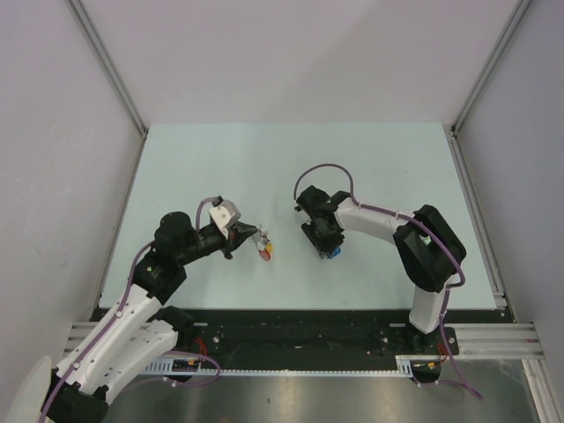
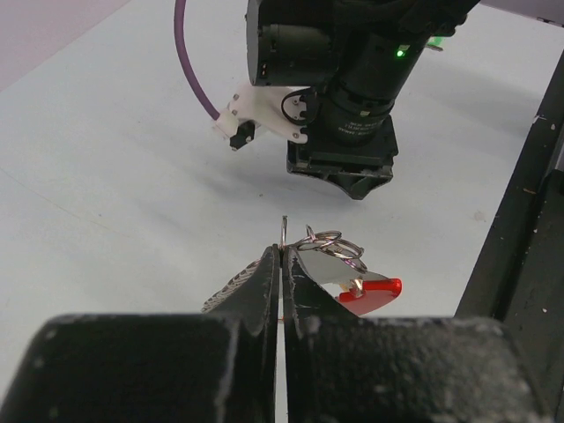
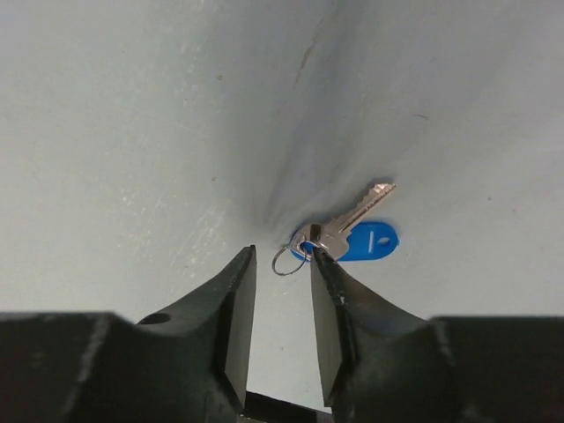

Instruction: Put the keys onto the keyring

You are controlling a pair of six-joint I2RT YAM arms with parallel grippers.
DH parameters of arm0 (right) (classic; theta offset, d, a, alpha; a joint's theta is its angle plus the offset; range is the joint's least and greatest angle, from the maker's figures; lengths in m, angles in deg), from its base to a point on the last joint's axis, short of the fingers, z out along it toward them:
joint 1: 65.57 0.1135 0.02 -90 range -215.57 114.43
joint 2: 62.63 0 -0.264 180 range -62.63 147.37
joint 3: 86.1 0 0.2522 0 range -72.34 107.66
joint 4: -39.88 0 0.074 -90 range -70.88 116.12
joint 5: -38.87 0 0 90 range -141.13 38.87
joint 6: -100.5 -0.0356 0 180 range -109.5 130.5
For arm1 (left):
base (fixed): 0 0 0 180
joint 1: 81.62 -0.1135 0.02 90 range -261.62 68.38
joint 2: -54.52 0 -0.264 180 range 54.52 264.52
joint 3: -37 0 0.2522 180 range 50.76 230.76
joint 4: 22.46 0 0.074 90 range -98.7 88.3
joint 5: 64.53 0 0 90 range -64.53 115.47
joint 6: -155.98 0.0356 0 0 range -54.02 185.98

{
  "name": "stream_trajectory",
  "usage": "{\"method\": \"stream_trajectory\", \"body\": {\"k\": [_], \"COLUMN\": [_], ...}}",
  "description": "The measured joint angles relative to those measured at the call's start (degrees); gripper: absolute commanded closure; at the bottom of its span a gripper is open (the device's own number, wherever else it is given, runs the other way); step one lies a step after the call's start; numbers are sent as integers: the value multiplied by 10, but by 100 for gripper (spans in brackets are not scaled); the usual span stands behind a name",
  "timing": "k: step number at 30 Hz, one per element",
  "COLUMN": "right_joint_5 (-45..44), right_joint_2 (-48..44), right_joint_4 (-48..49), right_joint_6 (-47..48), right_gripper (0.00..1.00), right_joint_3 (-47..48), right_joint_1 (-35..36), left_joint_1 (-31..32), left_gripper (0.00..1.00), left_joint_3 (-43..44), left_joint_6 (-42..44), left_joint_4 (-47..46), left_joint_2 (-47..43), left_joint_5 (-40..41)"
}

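Note:
My left gripper is shut on a thin wire loop of the keyring. The keyring's silver rings, grey key and red band hang just right of the jaws. From above, the left gripper holds this bundle well above the table; a yellow bit shows in it. A silver key with a blue tag and a small ring lies flat on the table. My right gripper stands open over it, the small ring between the tips and the right fingertip against the key's head.
The right arm's wrist and camera face the table from close range. The pale table is fenced by metal rails. A black base rail runs along the near edge.

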Motion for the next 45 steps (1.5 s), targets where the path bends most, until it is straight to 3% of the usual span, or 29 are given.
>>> {"method": "stream_trajectory", "body": {"k": [7,15,22,32,45], "right_joint_5": [-60,-178,-249,-308,-322], "right_joint_2": [-109,-221,-193,-167,-142], "right_joint_4": [58,164,206,212,201], "right_joint_6": [-48,-215,-331,-419,-462], "right_gripper": [59,61,66,70,76], "right_joint_3": [-41,-189,-219,-222,-222], "right_joint_1": [19,85,148,150,140], "left_joint_1": [-1,-1,-1,-2,-2], "left_gripper": [100,100,100,99,100], "left_joint_3": [0,0,0,0,0], "left_joint_6": [0,0,-1,-1,-1], "left_joint_4": [2,4,4,4,4], "left_joint_2": [0,0,-2,-12,-16], "left_joint_5": [4,15,24,27,27]}}
